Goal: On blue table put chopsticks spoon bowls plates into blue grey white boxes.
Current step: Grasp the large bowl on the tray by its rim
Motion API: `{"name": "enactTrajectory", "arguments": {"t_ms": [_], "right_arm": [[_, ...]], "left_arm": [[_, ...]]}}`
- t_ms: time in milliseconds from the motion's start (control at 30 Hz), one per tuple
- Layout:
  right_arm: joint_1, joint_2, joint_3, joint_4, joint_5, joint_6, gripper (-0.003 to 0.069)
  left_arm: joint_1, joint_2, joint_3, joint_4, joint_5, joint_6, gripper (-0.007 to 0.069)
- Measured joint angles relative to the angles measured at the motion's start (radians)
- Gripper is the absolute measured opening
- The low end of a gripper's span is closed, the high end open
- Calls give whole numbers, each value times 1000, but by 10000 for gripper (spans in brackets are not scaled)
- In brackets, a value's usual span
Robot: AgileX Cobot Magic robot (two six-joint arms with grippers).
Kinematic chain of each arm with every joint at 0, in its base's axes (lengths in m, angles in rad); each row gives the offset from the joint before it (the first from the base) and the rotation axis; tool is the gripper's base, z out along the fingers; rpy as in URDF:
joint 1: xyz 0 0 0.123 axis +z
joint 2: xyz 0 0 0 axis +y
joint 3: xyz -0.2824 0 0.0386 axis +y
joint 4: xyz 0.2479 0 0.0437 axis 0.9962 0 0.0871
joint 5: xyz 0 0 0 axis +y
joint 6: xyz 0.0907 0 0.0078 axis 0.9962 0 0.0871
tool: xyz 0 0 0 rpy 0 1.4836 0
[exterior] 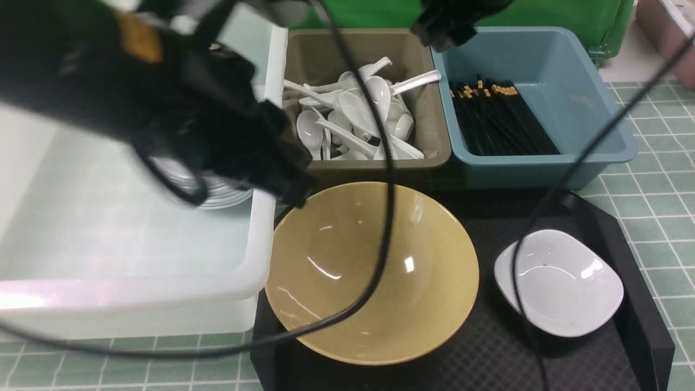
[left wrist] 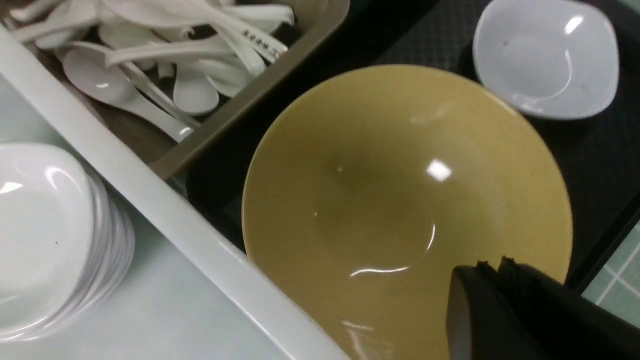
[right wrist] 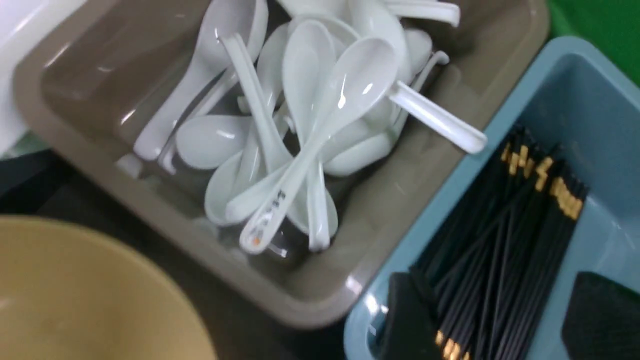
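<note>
The yellow bowl (exterior: 434, 271) sits on the black tray (exterior: 586, 364), just beside the white tub (exterior: 260, 260), directly under the left gripper (left wrist: 492, 265) (jaws pressed together, empty), the nearer arm. The right gripper (right wrist: 505, 320) hangs spread wide above the chopsticks (exterior: 499, 125) in the blue bin (exterior: 575, 98).

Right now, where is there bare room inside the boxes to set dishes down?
Free: white tub floor, between its near rim and the plate stack; blue bin floor, right of the chopsticks. Crowded: grey bin, heaped with spoons.
</note>
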Motion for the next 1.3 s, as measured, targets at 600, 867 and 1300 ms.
{"name": "enactTrajectory", "arguments": {"t_ms": [600,867,1300], "right_arm": [[0,-573,761,22,6,0,210],[0,-616,791,23,4,0,210],[0,-616,791,23,-51,0,215]], "left_arm": [[130,522,-351,-10,115,16,4],[152,628,-398,-9,122,31,42],[149,704,-405,21,83,48,444]]}}
